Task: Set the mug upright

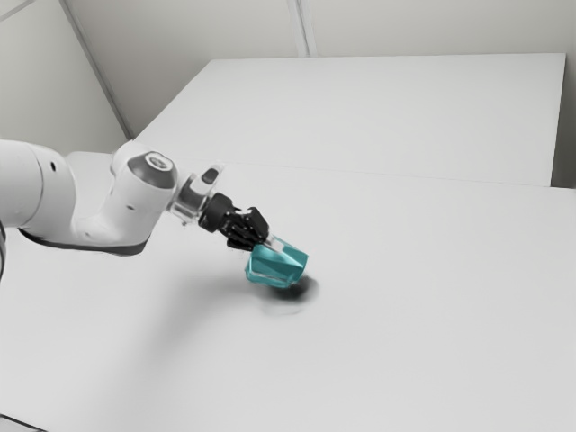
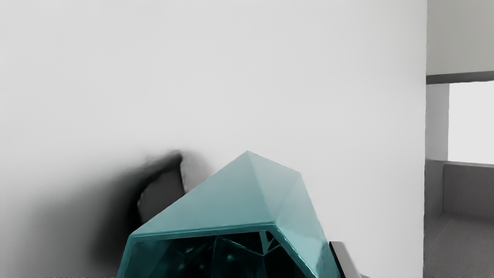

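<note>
Where mug tilts, pincer touches its side; spread unclear.

mug cut off (wrist view's edge) | arm cut off, exterior view's left

Glossy teal mug, glass-/plastic-like, smooth matt tbl

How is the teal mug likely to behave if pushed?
The mug looks stiff, its walls faceted with crisp edges. Tilted as it is, it might tip if nudged. Its flat facets should resist rolling, though their glossy sheen may mean slippery.
</note>
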### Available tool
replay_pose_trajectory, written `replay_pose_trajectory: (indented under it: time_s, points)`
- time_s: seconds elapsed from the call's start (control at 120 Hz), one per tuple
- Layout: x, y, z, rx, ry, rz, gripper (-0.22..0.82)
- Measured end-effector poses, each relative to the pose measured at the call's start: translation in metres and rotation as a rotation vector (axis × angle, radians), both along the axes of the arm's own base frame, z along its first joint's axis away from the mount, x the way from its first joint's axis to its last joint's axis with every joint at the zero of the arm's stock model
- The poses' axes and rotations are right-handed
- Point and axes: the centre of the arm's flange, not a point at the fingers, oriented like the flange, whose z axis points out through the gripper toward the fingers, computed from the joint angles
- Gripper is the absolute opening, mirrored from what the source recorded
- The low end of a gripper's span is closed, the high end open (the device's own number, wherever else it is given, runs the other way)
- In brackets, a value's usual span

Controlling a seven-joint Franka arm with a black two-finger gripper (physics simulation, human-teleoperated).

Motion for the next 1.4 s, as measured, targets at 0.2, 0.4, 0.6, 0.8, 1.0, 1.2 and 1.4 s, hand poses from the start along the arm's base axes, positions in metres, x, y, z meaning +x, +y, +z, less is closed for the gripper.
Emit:
replay_pose_trajectory:
  time_s: [0.2, 0.4, 0.6, 0.8, 1.0, 1.2, 1.4]
  points:
    - [0.029, 0.031, 0.052, 0.385, -0.059, -0.189, -0.17]
    - [0.036, 0.058, 0.019, 0.604, 0.046, -0.205, -0.17]
    - [0.048, 0.065, 0.020, 0.721, 0.053, -0.146, -0.17]
    - [0.050, 0.073, 0.021, 0.788, 0.083, -0.092, -0.17]
    - [0.052, 0.071, 0.023, 0.842, 0.097, -0.057, -0.17]
    - [0.053, 0.068, 0.018, 0.856, 0.119, -0.019, 0.13]
    - [0.053, 0.066, 0.020, 0.856, 0.132, 0.020, 0.42]
